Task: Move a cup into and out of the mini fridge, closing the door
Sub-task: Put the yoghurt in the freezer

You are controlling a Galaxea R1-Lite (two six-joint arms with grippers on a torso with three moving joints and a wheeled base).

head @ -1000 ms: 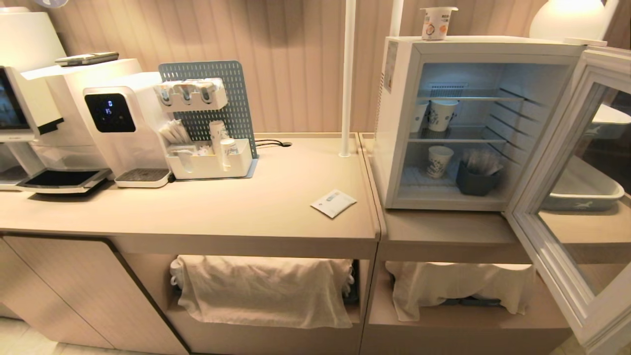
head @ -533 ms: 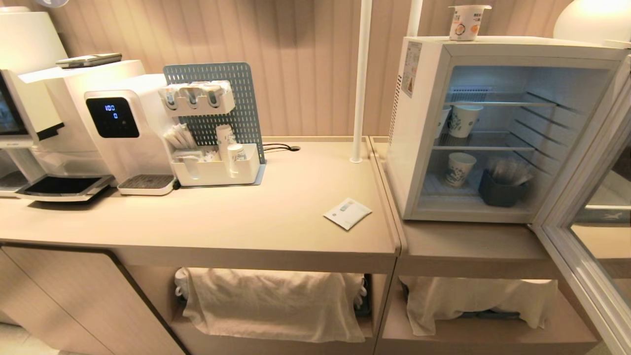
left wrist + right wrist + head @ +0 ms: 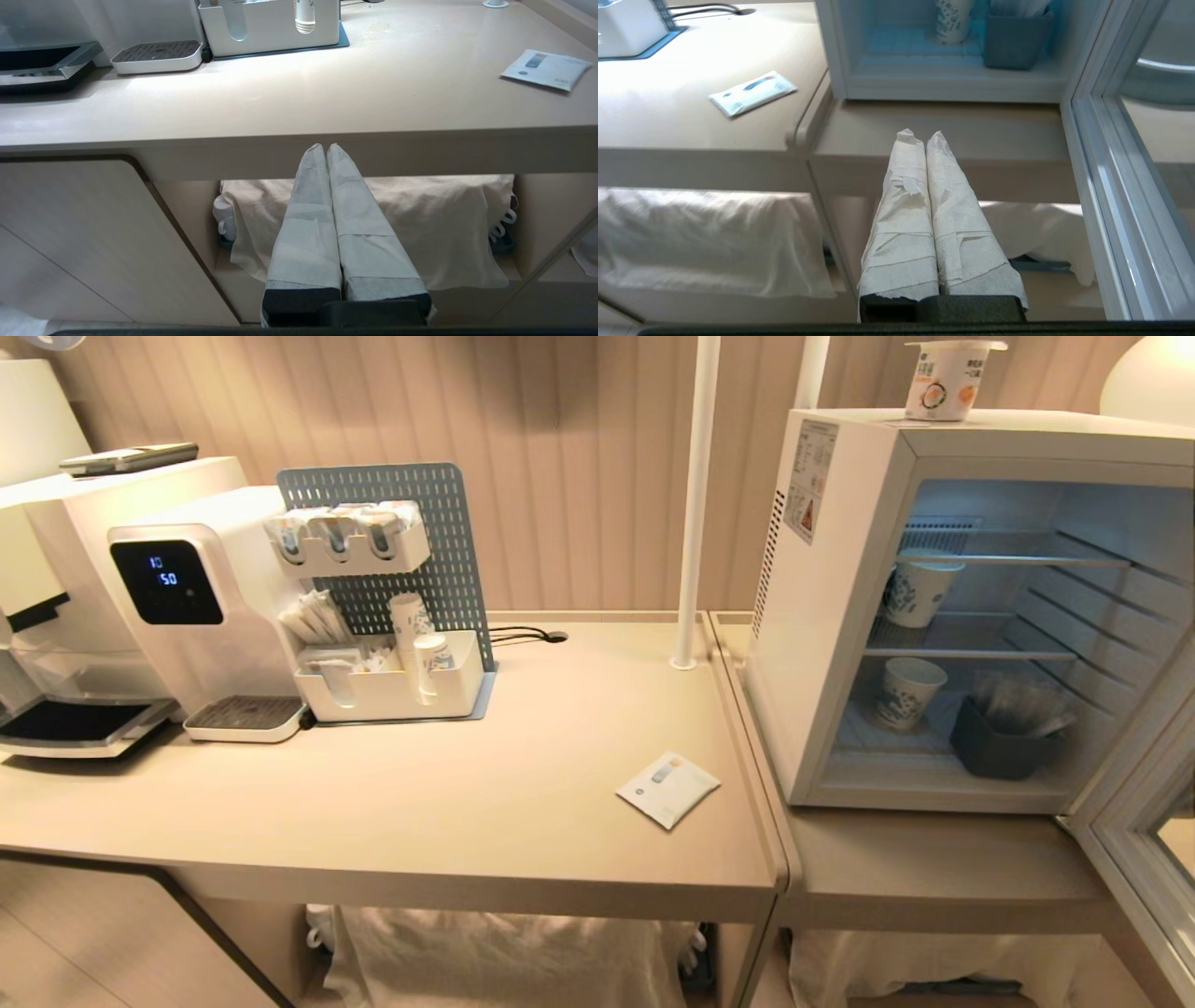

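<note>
Head camera looks down on my table and open mini fridge. Both wrist cameras sit low, facing the table edge; all three share the sachet.

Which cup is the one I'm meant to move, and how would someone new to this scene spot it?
Find the mini fridge at the right end of the counter, its door swung open. The cup stands alone on the fridge's roof, not inside. It is squat and white with an orange fruit picture and a wide flat rim, unlike the taller blue-printed paper cups on the shelves.
</note>
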